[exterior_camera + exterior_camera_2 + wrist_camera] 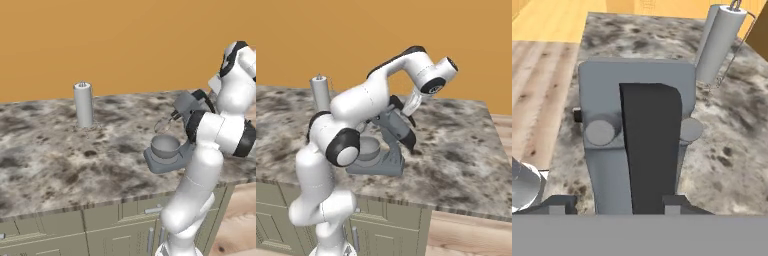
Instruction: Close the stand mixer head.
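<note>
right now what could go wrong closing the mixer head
1. The mixer head is still tilted up; the gripper sits low at its back, so a push may slide off.
2. A hard push may shove the mixer toward the counter edge.
3. The whisk may miss the bowl.

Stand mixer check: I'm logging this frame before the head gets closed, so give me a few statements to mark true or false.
1. The stand mixer head is tilted up. True.
2. The bowl sits on the mixer's base. True.
3. The paper towel roll lies on its side. False: it stands upright.
4. The mixer stands on a wooden table. False: it stands on a mottled stone counter.
5. The gripper is beside the mixer's back. True.
</note>
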### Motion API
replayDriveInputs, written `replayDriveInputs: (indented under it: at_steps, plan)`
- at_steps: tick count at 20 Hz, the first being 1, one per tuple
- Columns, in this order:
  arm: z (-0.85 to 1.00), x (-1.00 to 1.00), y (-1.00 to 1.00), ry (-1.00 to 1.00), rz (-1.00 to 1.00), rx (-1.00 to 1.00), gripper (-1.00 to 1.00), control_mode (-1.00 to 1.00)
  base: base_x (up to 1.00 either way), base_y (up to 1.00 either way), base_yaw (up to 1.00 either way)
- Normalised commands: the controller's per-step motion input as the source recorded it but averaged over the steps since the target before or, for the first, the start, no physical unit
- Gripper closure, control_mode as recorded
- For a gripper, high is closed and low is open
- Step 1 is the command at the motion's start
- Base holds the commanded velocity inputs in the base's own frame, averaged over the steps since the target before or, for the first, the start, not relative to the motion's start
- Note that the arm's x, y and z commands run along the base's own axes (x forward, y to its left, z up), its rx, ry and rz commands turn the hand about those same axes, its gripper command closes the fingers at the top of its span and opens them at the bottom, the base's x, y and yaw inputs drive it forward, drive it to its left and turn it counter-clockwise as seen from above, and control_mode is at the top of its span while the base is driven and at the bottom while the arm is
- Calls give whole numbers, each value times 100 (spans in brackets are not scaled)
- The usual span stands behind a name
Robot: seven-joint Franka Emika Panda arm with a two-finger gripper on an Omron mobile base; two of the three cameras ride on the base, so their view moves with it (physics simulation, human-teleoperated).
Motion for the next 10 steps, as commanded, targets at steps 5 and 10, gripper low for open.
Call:
replayDriveInputs:
  at_steps: [5,10]
  plan:
    - [-100,20,100,-1,35,-7,-100,-100,0,0,0]
    - [-100,0,100,-11,13,-10,-100,-100,0,0,0]
